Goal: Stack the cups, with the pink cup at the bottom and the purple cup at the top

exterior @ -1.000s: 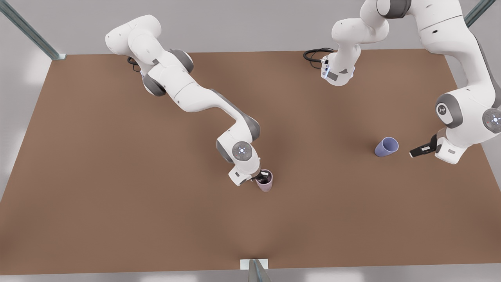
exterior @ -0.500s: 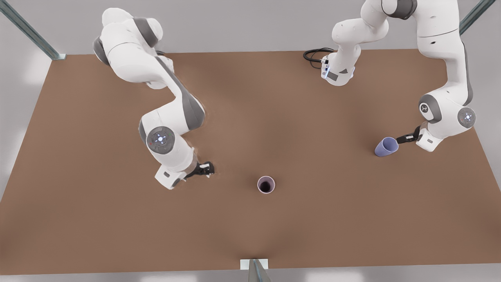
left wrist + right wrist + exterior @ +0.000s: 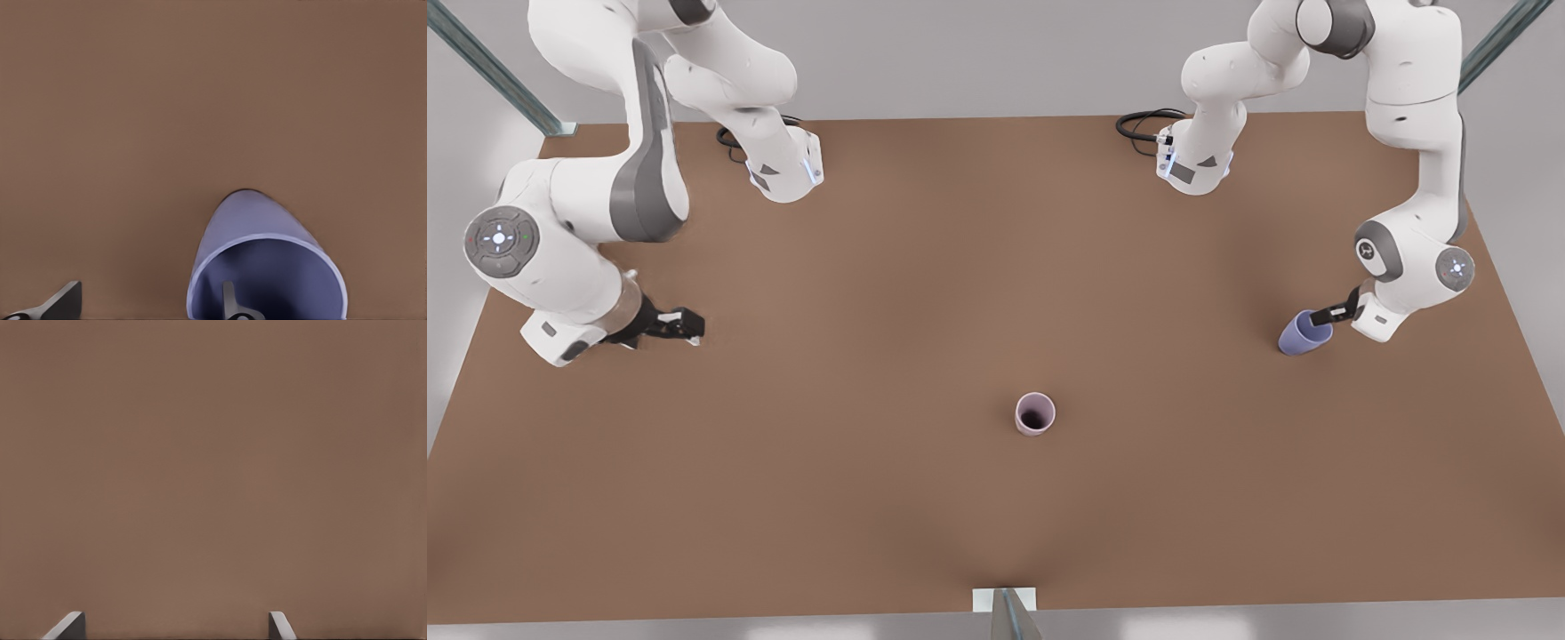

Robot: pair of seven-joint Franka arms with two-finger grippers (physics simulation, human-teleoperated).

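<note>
Brown counter (image 3: 925, 293) carries both cups. Right gripper (image 3: 685, 324), at 9 o'clock in the front view, hangs with jaws spread wide on nothing. Pink cup (image 3: 1035, 414), pale mauve with a dark inside, stands upright near 6 o'clock. Purple cup (image 3: 1302, 334), smooth periwinkle, stands upright at 3 o'clock; left gripper (image 3: 1327, 315) has jaws apart, one finger (image 3: 230, 303) inside its mouth.
</note>
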